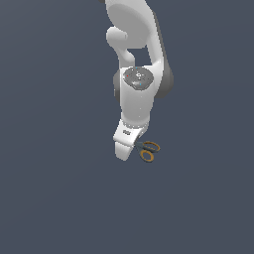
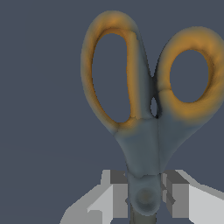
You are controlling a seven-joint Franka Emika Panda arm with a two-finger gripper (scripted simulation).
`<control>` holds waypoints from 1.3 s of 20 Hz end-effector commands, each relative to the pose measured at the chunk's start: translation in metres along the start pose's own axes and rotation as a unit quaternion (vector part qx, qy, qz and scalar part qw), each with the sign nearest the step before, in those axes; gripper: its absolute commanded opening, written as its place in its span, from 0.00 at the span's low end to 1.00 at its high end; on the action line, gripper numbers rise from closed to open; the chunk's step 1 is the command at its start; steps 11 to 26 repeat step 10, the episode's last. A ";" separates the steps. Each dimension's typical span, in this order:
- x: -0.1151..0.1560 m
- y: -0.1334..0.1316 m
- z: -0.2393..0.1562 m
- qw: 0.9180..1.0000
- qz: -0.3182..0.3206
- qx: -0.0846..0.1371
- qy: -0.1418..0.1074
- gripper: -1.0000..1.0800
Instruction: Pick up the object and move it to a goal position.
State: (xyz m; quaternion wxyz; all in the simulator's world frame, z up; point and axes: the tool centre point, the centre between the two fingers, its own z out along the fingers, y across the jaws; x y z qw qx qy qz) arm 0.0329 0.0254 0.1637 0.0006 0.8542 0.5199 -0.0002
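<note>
claw [image 2: 144, 197] clamps scissors [image 2: 146, 109] at pivot | exterior view: only ring handles [image 1: 149, 150] visible

The exterior view is looking steeply down from high above the arm [image 1: 139, 74], standing well back. The wrist view is looking along the gripper [image 2: 144, 197], sitting very near the scissors [image 2: 148, 109]. Both are sharing the scissors [image 1: 148, 150].
</note>
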 end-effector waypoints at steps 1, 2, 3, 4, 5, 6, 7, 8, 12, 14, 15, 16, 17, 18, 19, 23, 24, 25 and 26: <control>0.001 -0.003 -0.010 1.000 0.000 0.000 0.000 0.00; 0.002 -0.004 -0.013 1.000 0.000 0.000 0.000 0.00; 0.003 -0.004 -0.015 1.000 0.000 0.000 0.000 0.00; 0.003 -0.005 -0.016 1.000 0.000 0.000 0.000 0.00; 0.003 -0.005 -0.017 1.000 0.001 0.000 0.000 0.00; 0.003 -0.005 -0.018 1.000 0.001 0.000 0.000 0.00; 0.003 -0.004 -0.017 1.000 0.001 0.000 0.000 0.00; 0.003 -0.004 -0.016 1.000 0.001 0.000 0.000 0.00; 0.003 -0.003 -0.015 1.000 0.001 0.000 0.000 0.00; 0.003 -0.003 -0.015 1.000 0.001 0.000 0.000 0.00; 0.003 -0.003 -0.015 1.000 0.001 0.000 0.000 0.00; 0.003 -0.003 -0.015 1.000 0.001 0.000 0.000 0.00; 0.003 -0.003 -0.015 1.000 0.001 0.000 0.000 0.00; 0.003 -0.003 -0.015 1.000 0.001 0.000 0.000 0.00; 0.003 -0.003 -0.015 1.000 0.001 0.000 0.000 0.00; 0.003 -0.003 -0.015 1.000 0.001 0.000 0.000 0.00; 0.003 -0.003 -0.015 1.000 0.001 0.000 0.000 0.00; 0.003 -0.003 -0.015 1.000 0.001 0.000 0.000 0.00; 0.003 -0.003 -0.015 1.000 0.001 0.000 0.000 0.00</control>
